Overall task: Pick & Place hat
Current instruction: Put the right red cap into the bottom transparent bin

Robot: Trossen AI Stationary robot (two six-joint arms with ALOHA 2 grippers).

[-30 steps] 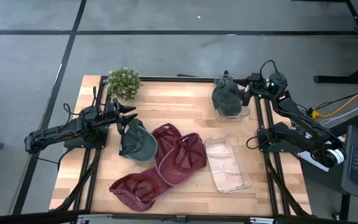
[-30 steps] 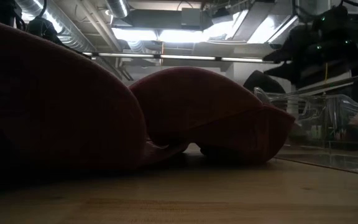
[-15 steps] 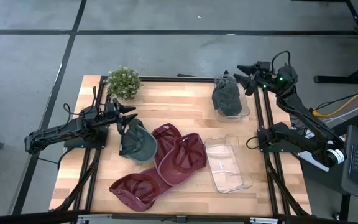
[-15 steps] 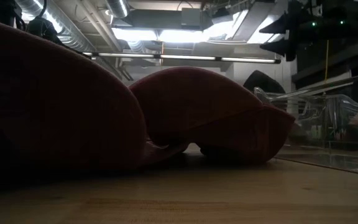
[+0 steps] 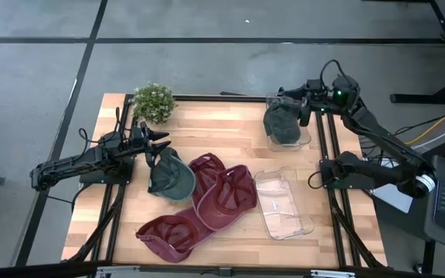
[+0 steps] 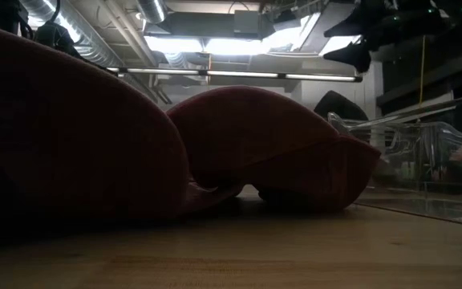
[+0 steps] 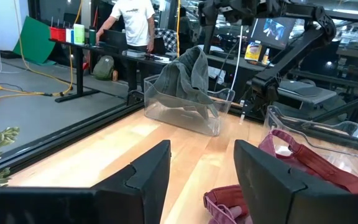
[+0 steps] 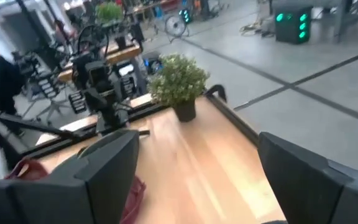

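A dark green hat (image 5: 283, 123) lies crumpled inside the far clear bin (image 5: 306, 140), its crown rising above the rim; the left wrist view shows the hat (image 7: 186, 73) too. My right gripper (image 5: 285, 94) hovers open above the bin's far end, touching nothing. A green cap (image 5: 170, 176) and several maroon caps (image 5: 224, 194) lie on the table's middle. My left gripper (image 5: 161, 142) waits open just beyond the green cap's left side; in its wrist view the gripper (image 7: 201, 177) holds nothing.
A second clear bin (image 5: 283, 204) stands near the table's right near side. A potted plant (image 5: 154, 102) sits at the far left corner. Bare wood lies between the plant and the far bin. In the low view, maroon caps (image 6: 271, 144) fill the foreground.
My right gripper has risen from beside the far bin's right side, then shifted slightly left over the bin's far end. The dark green hat has stayed in the bin. My left arm has kept still.
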